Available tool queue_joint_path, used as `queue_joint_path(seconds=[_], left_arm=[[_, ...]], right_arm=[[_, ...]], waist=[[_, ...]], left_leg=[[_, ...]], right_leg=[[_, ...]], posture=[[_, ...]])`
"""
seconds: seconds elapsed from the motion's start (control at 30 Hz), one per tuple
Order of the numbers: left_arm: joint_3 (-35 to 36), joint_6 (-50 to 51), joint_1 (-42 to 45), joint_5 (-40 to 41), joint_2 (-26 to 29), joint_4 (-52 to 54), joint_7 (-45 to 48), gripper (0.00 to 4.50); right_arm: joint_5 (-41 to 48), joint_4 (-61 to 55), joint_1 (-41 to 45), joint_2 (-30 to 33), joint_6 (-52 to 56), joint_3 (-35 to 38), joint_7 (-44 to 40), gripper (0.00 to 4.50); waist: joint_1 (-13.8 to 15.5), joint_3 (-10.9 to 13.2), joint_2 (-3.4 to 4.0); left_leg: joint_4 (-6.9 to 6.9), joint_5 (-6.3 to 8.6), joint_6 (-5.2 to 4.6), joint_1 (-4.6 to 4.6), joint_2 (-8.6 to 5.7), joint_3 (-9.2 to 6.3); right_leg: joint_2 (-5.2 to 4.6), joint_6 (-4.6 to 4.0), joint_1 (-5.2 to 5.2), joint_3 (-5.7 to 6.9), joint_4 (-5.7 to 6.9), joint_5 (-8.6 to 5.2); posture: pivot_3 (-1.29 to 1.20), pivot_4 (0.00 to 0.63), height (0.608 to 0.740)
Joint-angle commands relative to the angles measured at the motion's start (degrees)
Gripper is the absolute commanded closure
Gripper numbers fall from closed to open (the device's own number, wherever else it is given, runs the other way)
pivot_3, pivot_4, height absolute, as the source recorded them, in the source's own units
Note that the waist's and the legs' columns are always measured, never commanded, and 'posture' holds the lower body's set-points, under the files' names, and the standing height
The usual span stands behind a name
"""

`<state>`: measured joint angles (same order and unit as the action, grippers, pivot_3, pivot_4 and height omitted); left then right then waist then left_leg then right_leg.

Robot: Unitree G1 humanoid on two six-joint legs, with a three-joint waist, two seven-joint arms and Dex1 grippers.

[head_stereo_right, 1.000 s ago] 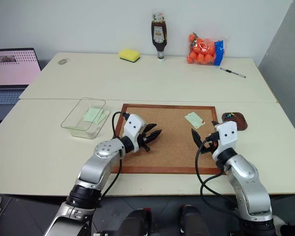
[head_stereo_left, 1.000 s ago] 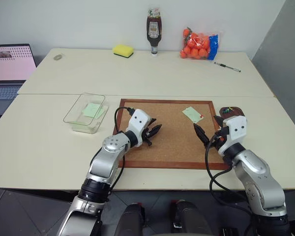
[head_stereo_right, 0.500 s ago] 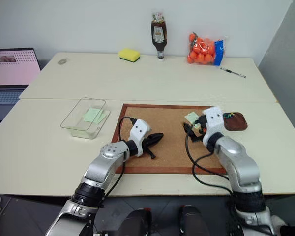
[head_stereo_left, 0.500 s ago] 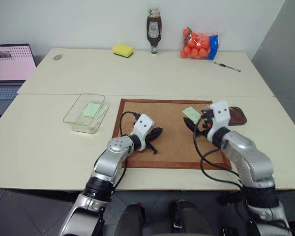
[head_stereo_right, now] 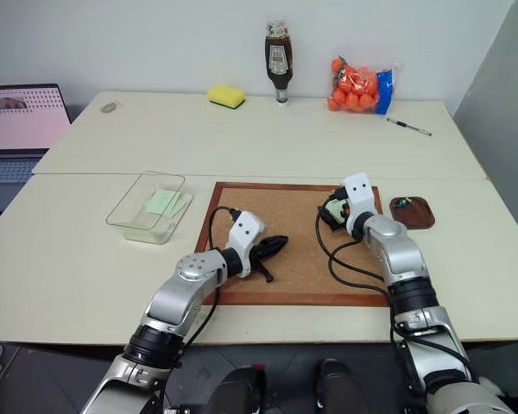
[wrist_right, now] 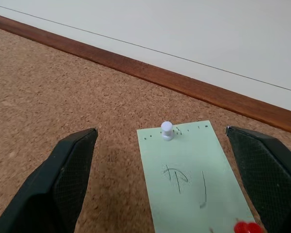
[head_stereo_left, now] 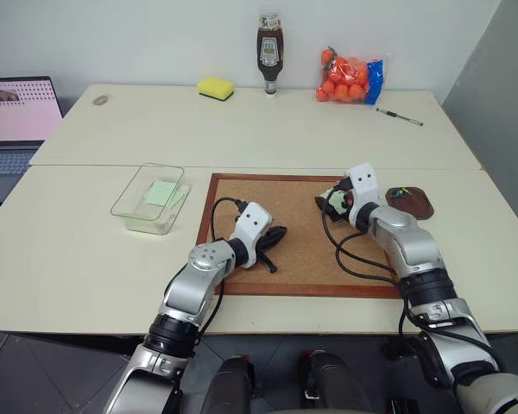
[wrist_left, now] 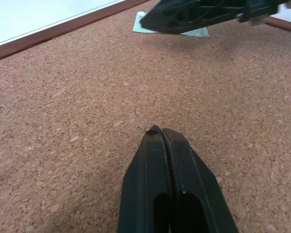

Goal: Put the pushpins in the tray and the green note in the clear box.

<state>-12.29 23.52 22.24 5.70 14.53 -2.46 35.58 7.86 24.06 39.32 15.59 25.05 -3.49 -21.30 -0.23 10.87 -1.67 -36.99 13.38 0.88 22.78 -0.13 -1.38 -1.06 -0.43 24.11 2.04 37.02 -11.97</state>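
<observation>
I see my right pincer [wrist_right: 162, 182] hanging low over the far right part of the wood-framed cork board [head_stereo_left: 306, 259], its two black fingers [wrist_right: 70, 170] spread wide apart on either side of the pale mint-green paper note [wrist_right: 196, 182]. That note lies flat on the cork near the board's far edge, with a small white pushpin [wrist_right: 167, 130] standing in it near one short end and a red pushpin [wrist_right: 246, 228] near the other. Faint pencil marks cross the middle of the paper. The fingers touch neither the note nor the pins.

My left pincer [wrist_left: 162, 132] sits just above the bare cork near the middle of the board, its fingers pressed together with nothing between them.

The small dark reddish-brown tray [head_stereo_left: 412, 202] rests on the cream desk [head_stereo_left: 69, 250] just beside the board's right edge, with a few coloured pushpins [head_stereo_left: 399, 192] lying in it. The transparent rectangular plastic box [head_stereo_left: 151, 198] stands on the desk left of the board, and a green paper slip [head_stereo_left: 161, 191] already lies inside it.

Along the far side of the desk I make out a yellow sponge [head_stereo_left: 216, 88], a dark sauce bottle [head_stereo_left: 269, 56], a bag of orange fruit [head_stereo_left: 349, 77] and a pen [head_stereo_left: 400, 117]. An open laptop [head_stereo_left: 15, 116] stands at the left.
</observation>
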Motion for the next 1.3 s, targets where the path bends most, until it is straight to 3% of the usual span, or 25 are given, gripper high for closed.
queue_joint_path(seconds=[0.03,0.17,0.37,0.87,1.3], left_arm=[[-0.5,0.8,-0.9,0.1,0.1,2.6,-0.2,4.48],[-0.5,1.2,-1.4,0.0,0.1,3.2,-0.5,4.50],[-0.5,1.6,-1.9,-0.2,0.0,3.9,-0.8,4.50],[-0.8,1.7,-2.3,-0.4,-0.2,4.1,-1.5,4.50],[-1.1,1.8,-2.8,-0.5,-0.1,4.2,-1.6,4.50]], right_arm=[[-1.0,3.5,3.1,-0.6,-4.7,0.8,-0.4,0.00],[-1.2,5.4,3.7,-0.9,-6.2,0.9,-0.6,0.43],[-2.1,7.8,4.7,-0.9,-7.8,1.1,-0.8,1.48],[-4.4,12.2,6.9,-0.6,-9.5,1.5,1.8,4.42],[-3.4,7.0,5.4,-1.2,-8.1,2.5,1.0,4.48]], waist=[[0.0,0.0,0.00],[0.0,0.0,0.00],[0.0,0.0,0.01],[0.0,0.0,0.01],[0.0,0.0,0.01]], left_leg=[[0.00,0.00,0.00,0.00,-0.01,0.00],[-0.01,0.00,0.00,0.00,-0.01,0.01],[0.00,0.00,0.00,-0.01,0.00,-0.01],[-0.02,0.00,0.00,-0.03,0.01,0.00],[-0.02,0.00,-0.01,-0.03,0.00,0.00]], right_leg=[[0.00,0.00,0.00,-0.01,0.00,0.00],[-0.01,0.00,0.00,-0.01,0.00,0.00],[-0.01,-0.01,0.00,-0.01,0.02,0.00],[-0.03,-0.01,-0.02,-0.02,0.06,0.01],[-0.03,-0.02,-0.01,-0.03,0.06,0.02]], posture=[[0.00,0.150,0.740],[0.00,0.150,0.740],[0.00,0.150,0.740],[0.00,0.150,0.740],[0.00,0.150,0.740]])
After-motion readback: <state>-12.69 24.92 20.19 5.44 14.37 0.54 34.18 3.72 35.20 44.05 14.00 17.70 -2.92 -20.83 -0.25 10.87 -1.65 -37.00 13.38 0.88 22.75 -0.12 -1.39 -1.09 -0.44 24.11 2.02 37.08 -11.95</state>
